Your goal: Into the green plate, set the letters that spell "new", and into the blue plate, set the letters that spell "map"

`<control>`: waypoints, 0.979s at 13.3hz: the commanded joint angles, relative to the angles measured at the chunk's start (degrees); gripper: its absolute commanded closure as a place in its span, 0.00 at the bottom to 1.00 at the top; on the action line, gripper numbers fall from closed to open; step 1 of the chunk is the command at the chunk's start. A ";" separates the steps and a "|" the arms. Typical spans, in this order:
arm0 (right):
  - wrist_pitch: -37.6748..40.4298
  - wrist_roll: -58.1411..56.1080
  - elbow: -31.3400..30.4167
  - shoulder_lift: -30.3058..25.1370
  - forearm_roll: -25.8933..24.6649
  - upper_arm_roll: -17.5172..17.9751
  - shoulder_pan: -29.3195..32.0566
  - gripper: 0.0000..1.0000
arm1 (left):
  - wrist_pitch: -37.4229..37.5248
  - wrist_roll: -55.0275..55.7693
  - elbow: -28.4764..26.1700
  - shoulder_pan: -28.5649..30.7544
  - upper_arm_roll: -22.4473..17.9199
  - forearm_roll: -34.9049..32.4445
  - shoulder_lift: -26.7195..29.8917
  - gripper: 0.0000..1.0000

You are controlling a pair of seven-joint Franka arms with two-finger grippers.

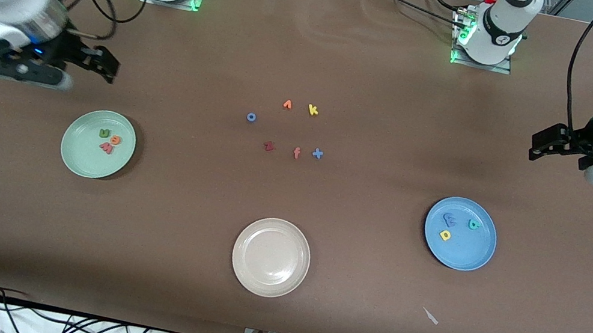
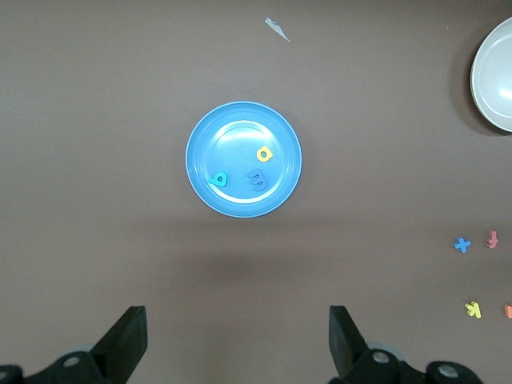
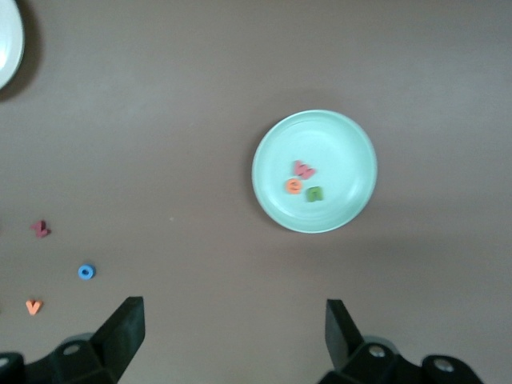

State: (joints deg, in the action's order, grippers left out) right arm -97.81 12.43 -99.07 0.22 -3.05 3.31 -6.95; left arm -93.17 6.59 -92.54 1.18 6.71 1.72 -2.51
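Note:
The green plate (image 1: 84, 159) lies toward the right arm's end of the table. In it are the green n (image 1: 104, 133), orange e (image 1: 115, 140) and red-pink w (image 1: 106, 147), close together. Toward the left arm's end, the blue plate (image 1: 470, 255) holds the blue m (image 1: 449, 220), teal p (image 1: 474, 224) and yellow a (image 1: 445, 235). My right gripper (image 1: 104, 62) hangs open and empty over bare table beside the green plate (image 3: 344, 144). The left gripper (image 1: 544, 143) is likewise open and empty, over bare table beside the blue plate (image 2: 232, 128).
An empty beige plate (image 1: 271, 257) sits mid-table, nearest the front camera. Loose letters lie in the middle: an orange one (image 1: 287, 104), yellow k (image 1: 313, 109), blue o (image 1: 251, 117), dark red z (image 1: 269, 146), orange-pink f (image 1: 296, 152), blue x (image 1: 317, 154). A paper scrap (image 1: 430, 316) lies near the blue plate.

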 commanded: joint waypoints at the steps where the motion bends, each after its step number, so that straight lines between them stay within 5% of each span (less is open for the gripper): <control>1: 0.17 -0.91 -2.62 -4.95 0.06 1.26 3.78 0.00 | -0.35 -1.49 -2.91 0.23 0.24 -1.37 2.76 0.00; 6: 0.43 -7.47 -1.48 -5.67 4.80 -5.58 5.28 0.00 | 0.35 -1.32 -3.80 0.31 0.32 -1.28 3.48 0.00; 13: 11.93 -9.79 4.76 -2.95 4.37 -5.86 5.28 0.00 | 1.59 -1.76 -3.35 -0.12 0.94 -1.46 3.30 0.00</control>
State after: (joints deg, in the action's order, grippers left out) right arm -89.35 3.37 -97.03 -3.91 0.52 -2.71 -1.95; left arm -92.20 6.24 -95.42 1.13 7.16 1.72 -0.16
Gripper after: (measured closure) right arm 0.000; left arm 0.000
